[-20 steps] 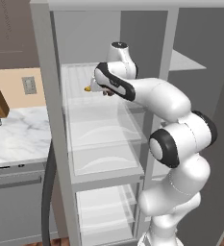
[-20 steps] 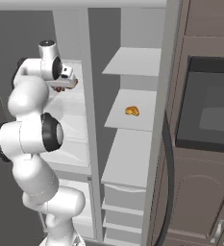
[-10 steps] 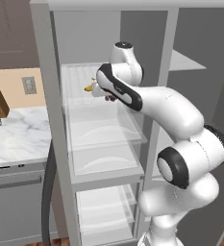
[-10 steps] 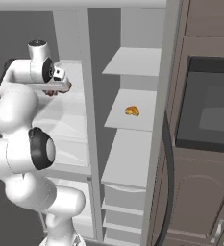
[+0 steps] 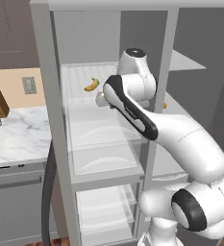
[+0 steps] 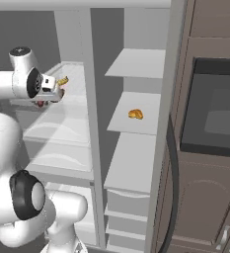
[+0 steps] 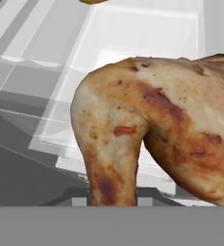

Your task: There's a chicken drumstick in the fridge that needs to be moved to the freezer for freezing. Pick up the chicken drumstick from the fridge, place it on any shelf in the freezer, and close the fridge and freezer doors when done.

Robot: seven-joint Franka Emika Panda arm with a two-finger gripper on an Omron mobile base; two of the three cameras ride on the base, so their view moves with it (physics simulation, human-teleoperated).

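- In the centre of the left base view, we see the gripper (image 5: 102, 99) reaching into the fridge (image 5: 99, 139) over a clear glass shelf, just below the banana (image 5: 91, 85). The hand hides its jaws, so here we cannot tell what they hold. The freezer (image 5: 180, 62) lies at the right of the frame, behind the arm.
- In the upper left of the right base view, the gripper (image 6: 51, 95) stands left of the grey divider post. The freezer's shelf (image 6: 136, 63) is to the right of this post, with a small orange item (image 6: 135, 114) on the shelf below it. We judge the coming move must carry the load rightward, around the post.
- In the hand view, the chicken drumstick (image 7: 161, 139) is directly before the camera. The jaws are nearly closed, pinching its thin end at the bottom edge; its long axis rises toward the upper right.
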